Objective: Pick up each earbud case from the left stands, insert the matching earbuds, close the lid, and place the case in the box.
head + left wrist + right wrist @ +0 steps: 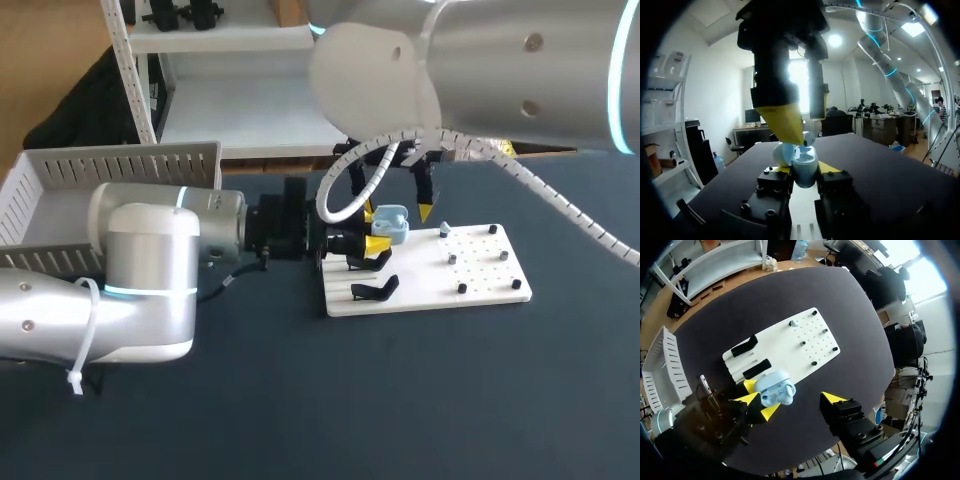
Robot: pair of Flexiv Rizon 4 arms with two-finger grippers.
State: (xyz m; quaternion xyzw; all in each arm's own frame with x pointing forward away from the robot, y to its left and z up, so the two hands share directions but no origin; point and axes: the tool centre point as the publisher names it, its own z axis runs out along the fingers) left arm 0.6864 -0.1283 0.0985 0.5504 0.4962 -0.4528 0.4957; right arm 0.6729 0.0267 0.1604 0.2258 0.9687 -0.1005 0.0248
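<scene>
Left gripper [804, 169]: clenched on the pale-blue earbud case [801, 162], one yellow tip against each side. The case is held clear of the white board [480, 285], over its 10 o'clock corner in the head view. The lid appears to be raised.

Right gripper [398, 213]: released, fingers spread wide. It hangs over the case from 12 o'clock, with one tip just beside the case and the other apart from it.

Board: two black stands [375, 290] on its 9 o'clock half, small black pegs on the 3 o'clock half. One small pale earbud [443, 230] sits at the 12 o'clock edge.

White box [60, 175]: at 9 o'clock from the board, well apart, behind the left arm.
</scene>
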